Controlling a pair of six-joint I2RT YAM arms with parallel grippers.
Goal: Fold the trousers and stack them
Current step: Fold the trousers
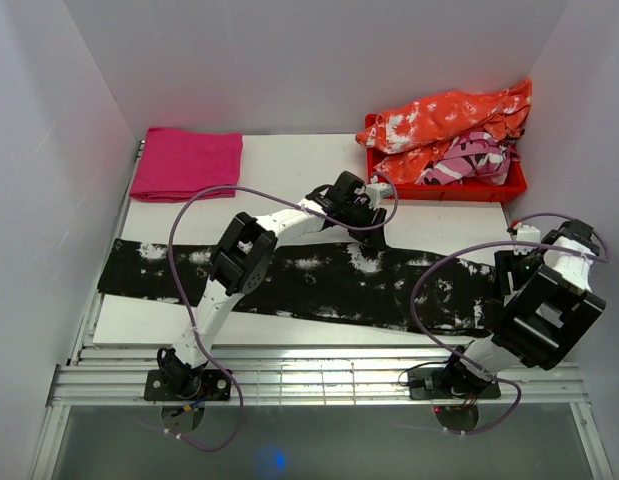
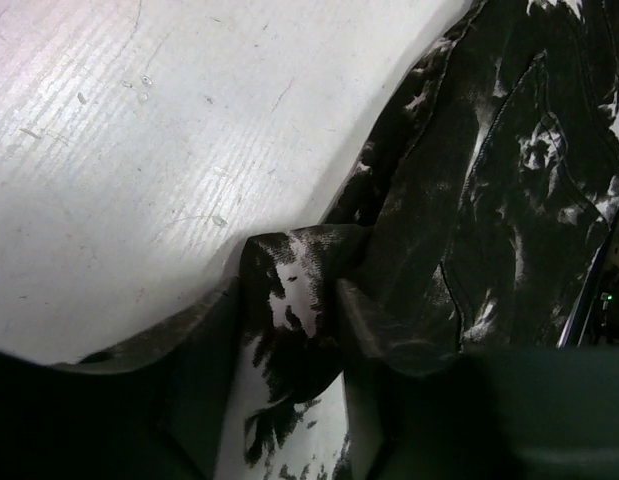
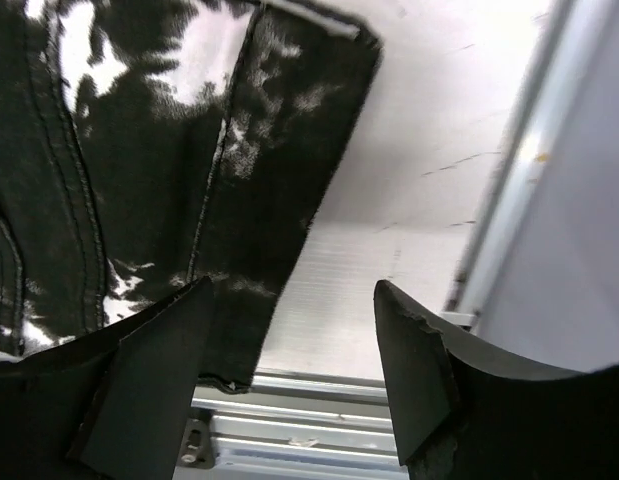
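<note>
Black tie-dye trousers (image 1: 319, 275) lie between the closing fingers of the left gripper (image 2: 289, 295); right gripper (image 3: 291, 290) gapes empty, so a 1-sided lift could skew them.

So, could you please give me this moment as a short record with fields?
trousers: stretched out in one long strip, left to right across the table
left gripper: closing on a raised fold at the trousers' far edge, mid-table
right gripper: open, above the trousers' right end near the table's edge
magenta cloth: folded, far left corner
red bin: far right, holding an orange-and-white garment
</note>
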